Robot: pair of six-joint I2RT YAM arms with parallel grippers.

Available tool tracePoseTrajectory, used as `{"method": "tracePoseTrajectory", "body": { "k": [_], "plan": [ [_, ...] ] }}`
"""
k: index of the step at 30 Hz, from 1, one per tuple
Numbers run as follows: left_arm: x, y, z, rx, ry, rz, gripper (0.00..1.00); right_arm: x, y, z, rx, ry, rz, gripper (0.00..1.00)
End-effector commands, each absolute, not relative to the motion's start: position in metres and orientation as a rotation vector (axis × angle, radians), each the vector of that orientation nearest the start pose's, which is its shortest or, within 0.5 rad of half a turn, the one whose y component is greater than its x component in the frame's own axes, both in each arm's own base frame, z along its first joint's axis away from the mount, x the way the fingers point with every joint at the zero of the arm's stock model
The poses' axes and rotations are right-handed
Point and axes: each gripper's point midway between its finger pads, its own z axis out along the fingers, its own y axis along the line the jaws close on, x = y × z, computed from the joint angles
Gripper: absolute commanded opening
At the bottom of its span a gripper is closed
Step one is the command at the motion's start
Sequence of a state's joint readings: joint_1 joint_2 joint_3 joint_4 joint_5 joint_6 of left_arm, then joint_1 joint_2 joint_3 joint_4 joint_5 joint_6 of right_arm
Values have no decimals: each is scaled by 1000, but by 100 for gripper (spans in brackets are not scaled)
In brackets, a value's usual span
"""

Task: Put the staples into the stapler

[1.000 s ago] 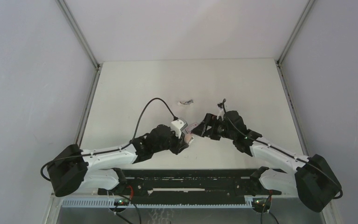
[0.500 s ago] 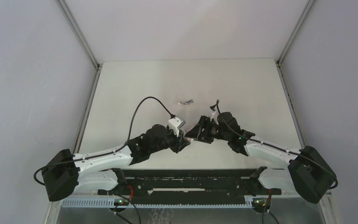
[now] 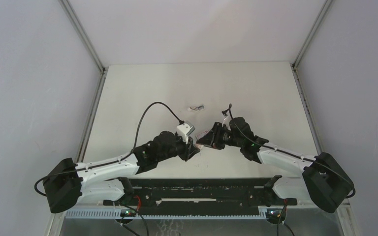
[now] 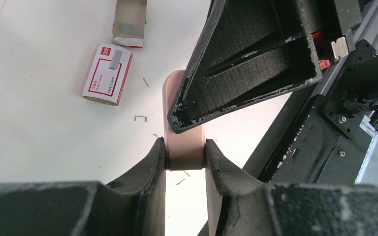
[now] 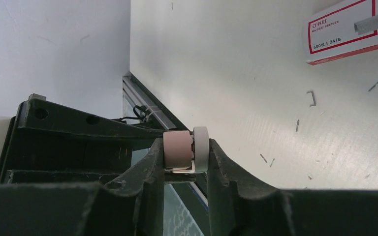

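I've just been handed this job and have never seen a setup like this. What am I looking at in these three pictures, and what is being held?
The wide picture looks down from above on two robot arms bolted at the near edge of a white table: the left arm and the right arm. The other two pictures come from a camera on each wrist, so each shows its own black fingers at the bottom.

The left pincer is shut on a small pink stapler. The right pincer clamps it too, so both arms hold it between them.

On the table lie a red-and-white staple box with a grey staple strip printed on top, a cardboard tray just beyond it, and a few loose staples.
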State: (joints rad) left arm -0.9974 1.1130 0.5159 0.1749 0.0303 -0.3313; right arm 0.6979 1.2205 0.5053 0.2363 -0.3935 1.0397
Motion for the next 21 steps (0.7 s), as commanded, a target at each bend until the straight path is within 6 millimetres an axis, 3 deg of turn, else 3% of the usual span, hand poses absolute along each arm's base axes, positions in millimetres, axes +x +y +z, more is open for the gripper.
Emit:
{"method": "tracePoseTrajectory", "body": {
  "k": [1,3,5,9,12,16,21],
  "plan": [
    [175,-325,170,696,1845,-974,0,207,303,163,42,2206,1436,24],
    [177,-322,169,683,1856,-953,0,211,296,166,3,2173,1388,69],
    [180,-317,167,667,1877,-921,0,218,285,169,-13,2153,1315,88],
    [192,-302,158,598,1938,-815,0,231,255,176,-14,2120,1175,91],
    [217,-273,143,485,2031,-661,0,242,225,178,15,2091,1036,92],
    [266,-207,113,217,2182,-468,0,250,195,175,37,2077,874,91],
    [314,-130,85,-57,2279,-290,0,250,183,171,33,2087,807,90]
  ]
}}
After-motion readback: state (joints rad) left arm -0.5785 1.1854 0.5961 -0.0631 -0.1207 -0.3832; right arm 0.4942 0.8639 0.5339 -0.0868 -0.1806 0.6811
